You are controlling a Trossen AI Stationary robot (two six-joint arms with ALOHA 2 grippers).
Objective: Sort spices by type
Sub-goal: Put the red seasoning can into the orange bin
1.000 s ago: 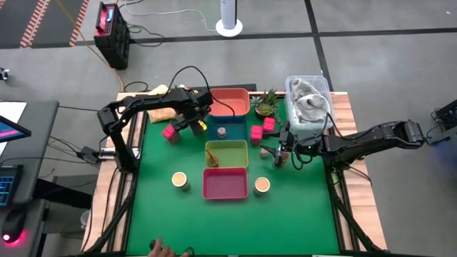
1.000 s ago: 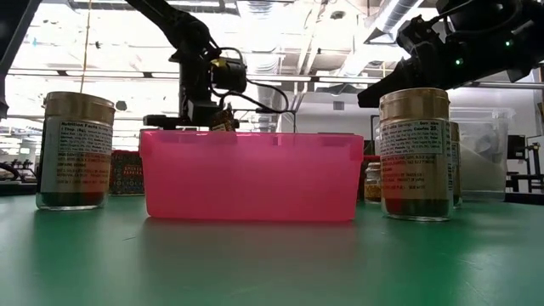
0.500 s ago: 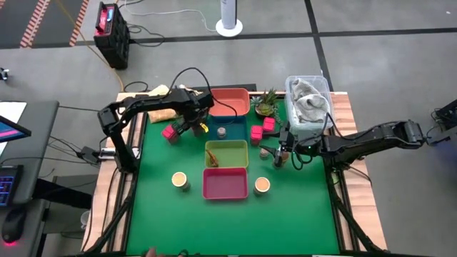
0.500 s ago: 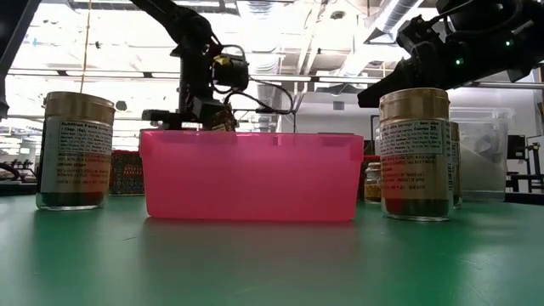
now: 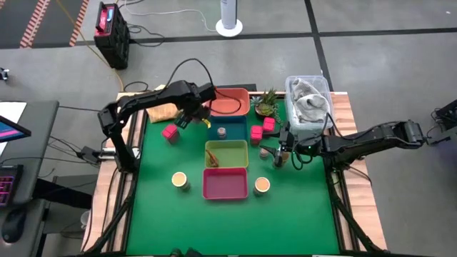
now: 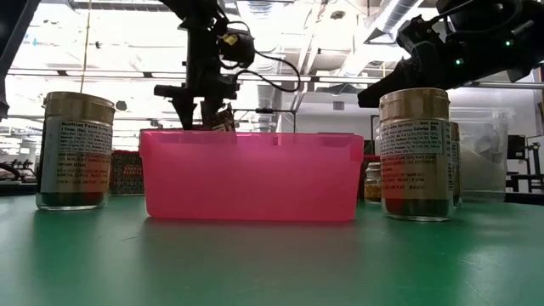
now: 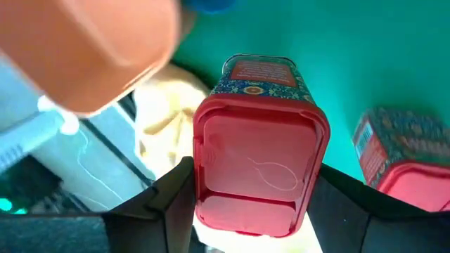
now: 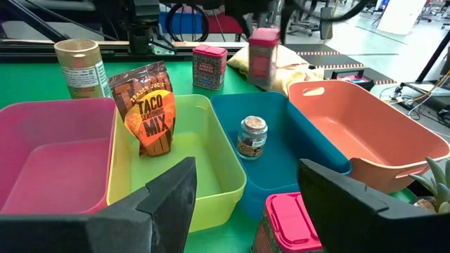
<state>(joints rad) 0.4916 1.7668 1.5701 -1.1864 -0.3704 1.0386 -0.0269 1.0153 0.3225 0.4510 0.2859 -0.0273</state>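
One camera hangs above, looking straight down on the whole green table [image 5: 150, 214]. Another sits at tabletop level, close in front of the near pink plastic tray [image 6: 251, 174], facing the far room. Both wrist cameras look closely past their fingers; the right also shows that tray.

The pink tray [image 6: 252, 177] hides the trays behind it; the left wrist's orange tray [image 7: 91, 49] is blurred.
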